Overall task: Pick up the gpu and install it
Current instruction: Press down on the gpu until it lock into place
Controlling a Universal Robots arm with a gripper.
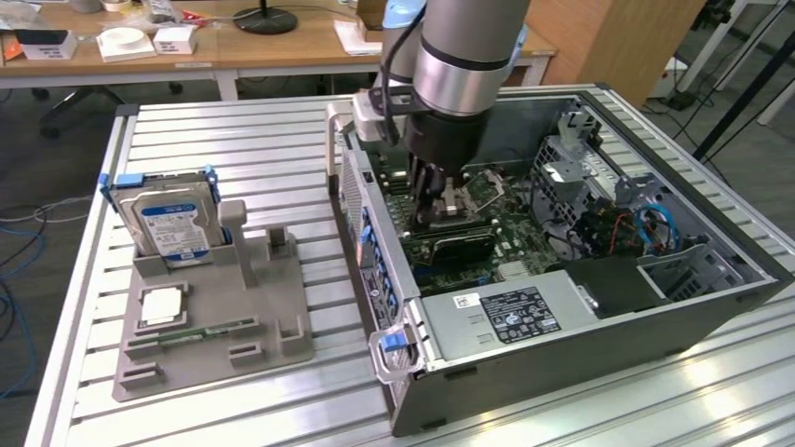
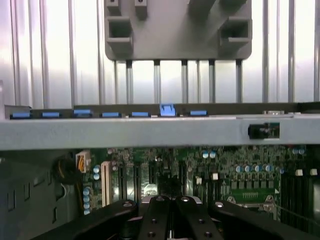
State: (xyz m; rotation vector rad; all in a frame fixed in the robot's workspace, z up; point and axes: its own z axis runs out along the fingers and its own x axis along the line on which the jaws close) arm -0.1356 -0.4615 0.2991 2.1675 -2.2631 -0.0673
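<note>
Nearby — hard drive (image 1: 173, 223) (upright) — holder (image 1: 267, 312)

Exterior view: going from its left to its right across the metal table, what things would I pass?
Hard drive standing in the grey holder tray → robot arm reaching into the open computer case → blue cables inside it.

Wooden desks (image 1: 186, 56) behind slatted metal table (image 1: 249, 149).

The arm (image 1: 457, 65) points straight down, its end effector (image 1: 437, 212) closed.
</note>
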